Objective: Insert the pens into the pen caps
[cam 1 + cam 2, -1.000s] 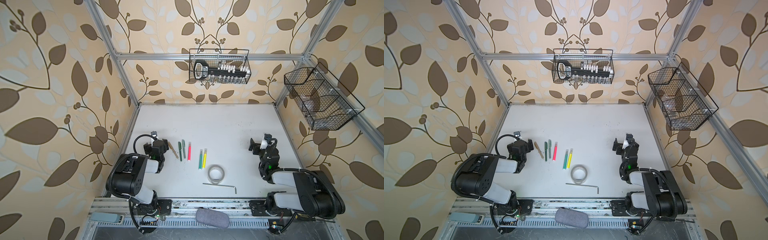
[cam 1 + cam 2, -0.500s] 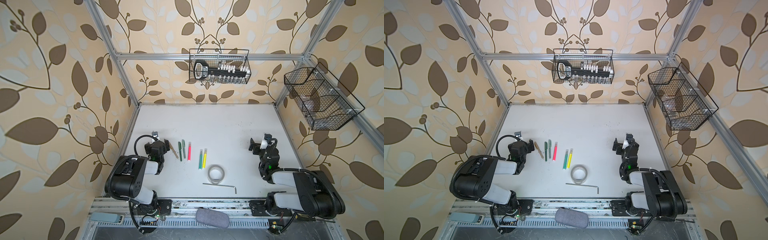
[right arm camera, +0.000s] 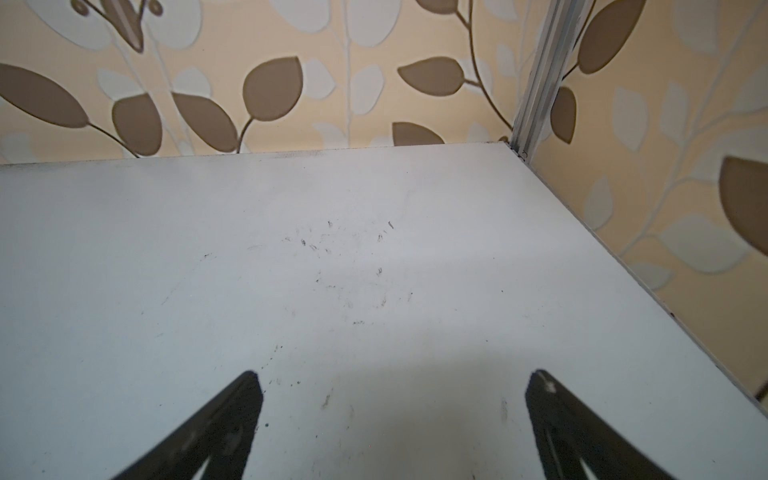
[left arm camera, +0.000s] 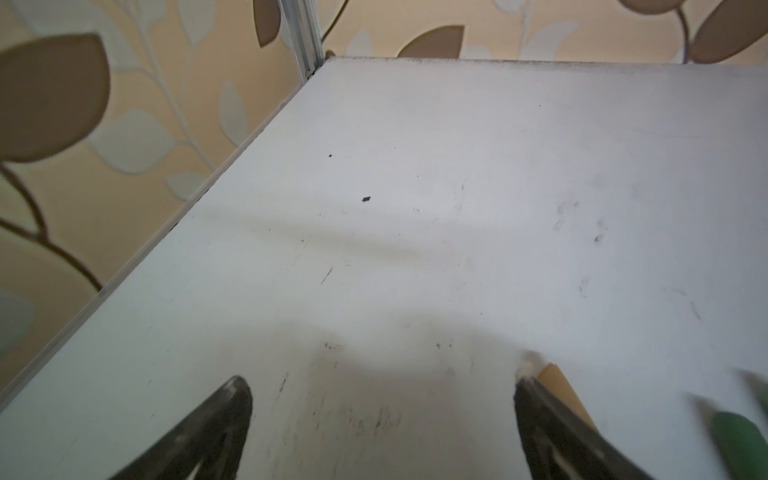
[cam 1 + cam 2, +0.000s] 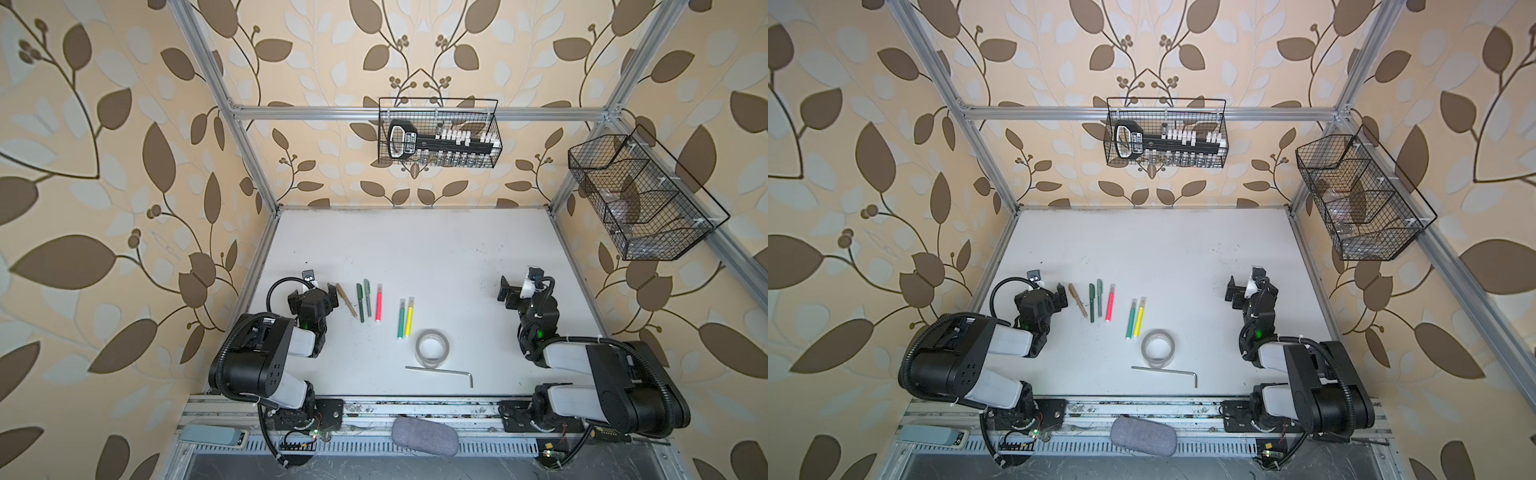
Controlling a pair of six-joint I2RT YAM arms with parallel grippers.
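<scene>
Six pens lie side by side on the white table (image 5: 415, 249): tan (image 5: 347, 301), dark green (image 5: 360, 303), grey-green (image 5: 368, 298), pink (image 5: 378, 305), green (image 5: 401, 320) and yellow (image 5: 409, 319). The pen caps appear as sleeves on their far ends, clear on the pink one (image 5: 379, 287). My left gripper (image 5: 312, 293) (image 5: 1040, 293) rests low and open just left of the tan pen (image 4: 557, 382), which touches or nearly touches its finger (image 4: 536, 411). My right gripper (image 5: 521, 291) (image 3: 392, 382) stands open over bare table at the right, with nothing between its fingers. Between the fingers of my left gripper (image 4: 382, 395) there is only bare table.
A roll of clear tape (image 5: 432, 348) lies near the front middle, with a silver hex key (image 5: 440, 370) just in front of it. Wire baskets hang on the back wall (image 5: 438, 139) and the right wall (image 5: 636, 199). A grey pouch (image 5: 424, 430) lies on the front rail.
My left arm has drifted slightly left and toward the front edge. The pens, the tape, the hex key and the right arm have not moved.
</scene>
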